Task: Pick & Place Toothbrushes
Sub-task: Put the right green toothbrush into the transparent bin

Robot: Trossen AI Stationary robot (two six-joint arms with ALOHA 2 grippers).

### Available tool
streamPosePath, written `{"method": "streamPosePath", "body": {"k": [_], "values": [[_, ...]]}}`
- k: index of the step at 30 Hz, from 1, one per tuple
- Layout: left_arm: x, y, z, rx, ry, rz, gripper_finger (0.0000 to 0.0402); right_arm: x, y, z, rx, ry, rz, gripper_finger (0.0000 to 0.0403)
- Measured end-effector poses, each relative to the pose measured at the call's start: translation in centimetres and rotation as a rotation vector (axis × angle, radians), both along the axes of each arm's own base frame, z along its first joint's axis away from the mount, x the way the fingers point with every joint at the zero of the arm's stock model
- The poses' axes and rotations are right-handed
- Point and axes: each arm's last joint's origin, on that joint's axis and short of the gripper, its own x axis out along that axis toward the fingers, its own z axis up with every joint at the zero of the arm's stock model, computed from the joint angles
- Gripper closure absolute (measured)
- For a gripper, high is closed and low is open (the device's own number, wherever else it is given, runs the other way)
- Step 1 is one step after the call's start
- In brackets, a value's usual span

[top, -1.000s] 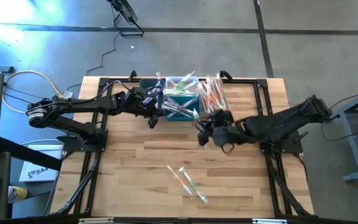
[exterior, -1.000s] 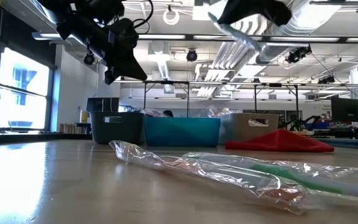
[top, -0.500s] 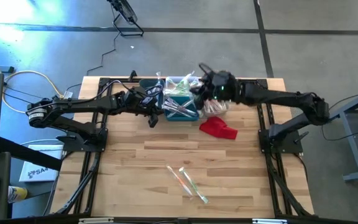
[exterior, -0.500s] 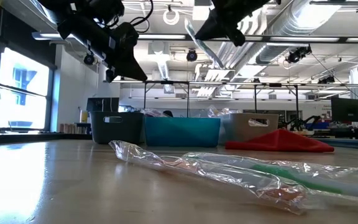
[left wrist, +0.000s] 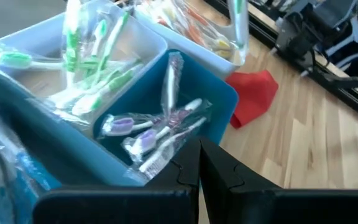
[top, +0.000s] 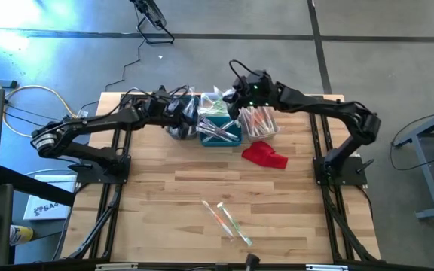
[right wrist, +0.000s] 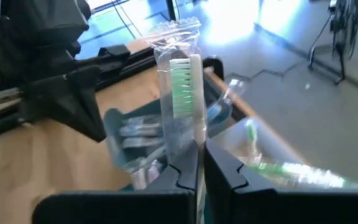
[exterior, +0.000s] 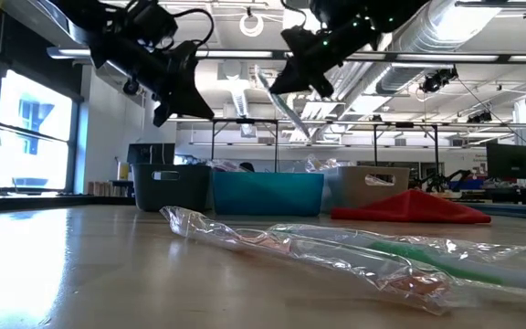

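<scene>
Wrapped toothbrush [right wrist: 180,93]: handle hidden between right gripper [right wrist: 199,163] fingers | grey bin [top: 178,126]: contents covered by left gripper [top: 181,120]

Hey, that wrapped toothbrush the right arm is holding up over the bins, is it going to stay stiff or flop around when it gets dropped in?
The toothbrush probably stays stiff: it stands straight above the right tool. Its clear wrapper looks crinkly and loose, so it may slip or snag. It seems light, held by one pinch.

red cloth [top: 264,155], teal bin [top: 218,132] — green-bristled toothbrush [right wrist: 182,87], pale wood table [top: 172,196]
</scene>
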Motion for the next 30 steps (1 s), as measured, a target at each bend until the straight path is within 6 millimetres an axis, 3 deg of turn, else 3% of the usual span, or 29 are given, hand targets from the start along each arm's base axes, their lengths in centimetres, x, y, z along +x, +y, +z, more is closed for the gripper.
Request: {"method": "streamPosePath", "body": {"k": [11,17,26,30], "values": [[-0.5,0.9,0.0,0.0,0.0,0.039,0.0402,3.3,-4.5,-1.4,-0.173,0.084,0.057,0.0399],[-0.5,0.9,0.0,0.007,0.004,0.053,0.0402,4.5,-6.6,-4.0,-0.224,0.128,0.07,0.0399],[-0.6,1.0,0.0,0.019,0.012,0.08,0.0402,5.4,-7.5,-6.6,-0.342,0.203,0.141,0.0399],[-0.6,1.0,0.0,0.019,0.012,0.081,0.0402,5.7,-7.6,-8.3,-0.318,0.244,0.184,0.0399]]}}
